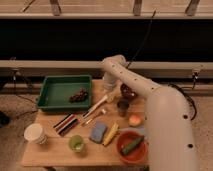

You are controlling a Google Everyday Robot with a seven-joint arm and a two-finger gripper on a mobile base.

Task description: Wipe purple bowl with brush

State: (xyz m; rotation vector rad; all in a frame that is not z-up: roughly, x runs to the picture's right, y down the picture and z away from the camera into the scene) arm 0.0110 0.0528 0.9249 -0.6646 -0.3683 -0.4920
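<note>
Gripper: 2 fingers spread, positioned over the brush head, near the table's far edge. Purple bowl sits just beside it.

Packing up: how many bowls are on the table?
2: the purple bowl beside the gripper at the far edge; the orange-red bowl at the near corner. The arm may hide others.

Purple bowl half hidden (hand beside)
</note>
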